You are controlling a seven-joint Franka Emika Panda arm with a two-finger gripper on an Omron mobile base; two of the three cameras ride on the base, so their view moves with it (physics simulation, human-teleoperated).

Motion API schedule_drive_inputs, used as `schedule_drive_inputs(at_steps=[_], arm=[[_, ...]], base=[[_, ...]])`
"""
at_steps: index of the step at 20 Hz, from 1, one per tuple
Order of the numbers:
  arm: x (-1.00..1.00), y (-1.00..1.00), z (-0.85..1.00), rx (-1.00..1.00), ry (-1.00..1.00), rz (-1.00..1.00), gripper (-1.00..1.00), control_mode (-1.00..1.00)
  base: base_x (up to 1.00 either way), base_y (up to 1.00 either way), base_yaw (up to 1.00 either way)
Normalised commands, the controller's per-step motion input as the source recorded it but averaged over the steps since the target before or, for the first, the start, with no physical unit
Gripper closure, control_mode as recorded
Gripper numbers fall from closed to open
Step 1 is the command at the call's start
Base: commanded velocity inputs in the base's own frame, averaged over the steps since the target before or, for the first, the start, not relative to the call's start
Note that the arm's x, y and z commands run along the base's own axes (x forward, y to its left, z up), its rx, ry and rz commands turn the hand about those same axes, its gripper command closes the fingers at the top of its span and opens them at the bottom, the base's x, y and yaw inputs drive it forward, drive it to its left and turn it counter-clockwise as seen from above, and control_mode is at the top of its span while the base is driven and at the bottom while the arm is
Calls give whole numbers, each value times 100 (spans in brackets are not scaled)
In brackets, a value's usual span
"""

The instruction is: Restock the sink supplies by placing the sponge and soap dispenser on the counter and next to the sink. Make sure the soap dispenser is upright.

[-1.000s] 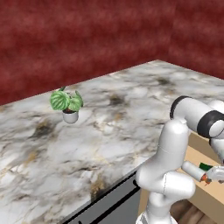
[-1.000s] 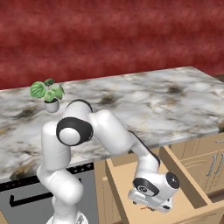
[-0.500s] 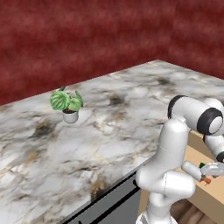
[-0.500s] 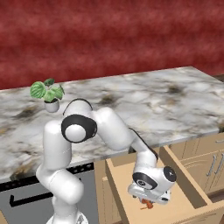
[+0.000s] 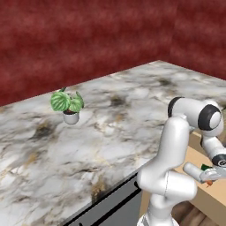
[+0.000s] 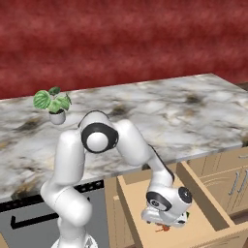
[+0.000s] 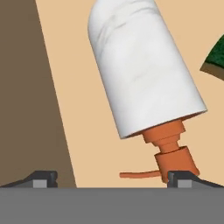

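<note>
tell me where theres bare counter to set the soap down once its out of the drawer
The counter is bare nearly everywhere: the whole stretch from the potted plant across to the far corner. The only crowded place is the open drawer, where the open gripper hangs over the soap dispenser, lying flat, with the sponge beside it.

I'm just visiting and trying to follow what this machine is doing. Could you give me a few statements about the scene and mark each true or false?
1. The soap dispenser lies on its side in the open drawer. True.
2. The gripper is clamped on the bottle. False: its jaws stand open, with the bottle just ahead of them.
3. A potted plant stands on the counter. True.
4. The dispenser's pump top is blue. False: it is orange.
5. The sponge sits on the counter. False: its green corner shows in the drawer beside the bottle.
</note>
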Motion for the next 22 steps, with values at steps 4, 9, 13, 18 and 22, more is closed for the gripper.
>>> schedule_drive_inputs(at_steps=[4,9,13,18,22], arm=[[0,-15,0,0,-11,8,-100,-100],[0,-5,0,-2,-7,5,-100,-100],[4,-1,-4,-1,0,1,-100,-100],[21,-2,0,-1,3,0,-100,-100],[24,-3,0,-2,5,0,-100,-100]], base=[[0,0,0],[0,0,0],[0,0,0],[0,0,0],[0,0,0]])
